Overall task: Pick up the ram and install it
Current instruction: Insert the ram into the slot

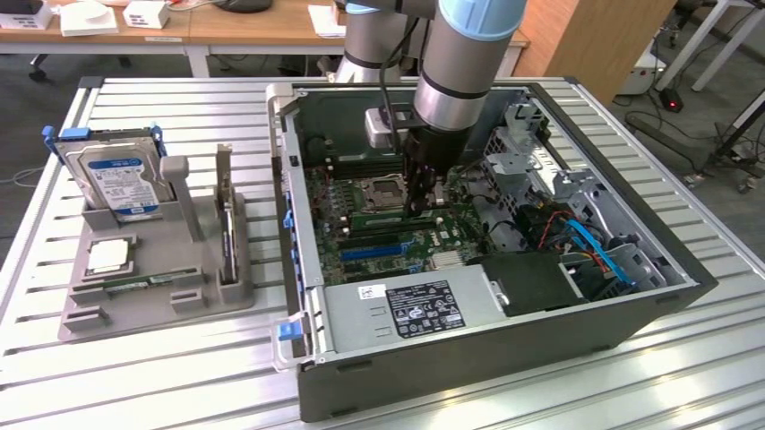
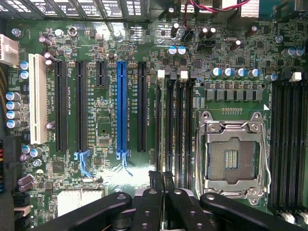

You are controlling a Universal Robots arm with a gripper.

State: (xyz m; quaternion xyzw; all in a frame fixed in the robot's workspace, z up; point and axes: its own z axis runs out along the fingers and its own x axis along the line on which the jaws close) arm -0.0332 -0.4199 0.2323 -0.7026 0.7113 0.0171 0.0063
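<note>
One thin green ram point(image 1: 380, 218) stands edgewise beneath the closed pincer point(image 1: 421, 210).

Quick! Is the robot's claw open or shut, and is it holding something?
Gripper: shut, over the motherboard; whether it holds anything cannot be told.

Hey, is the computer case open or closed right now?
Open: no cover on the case, the motherboard lies exposed and the gripper reaches inside.
</note>
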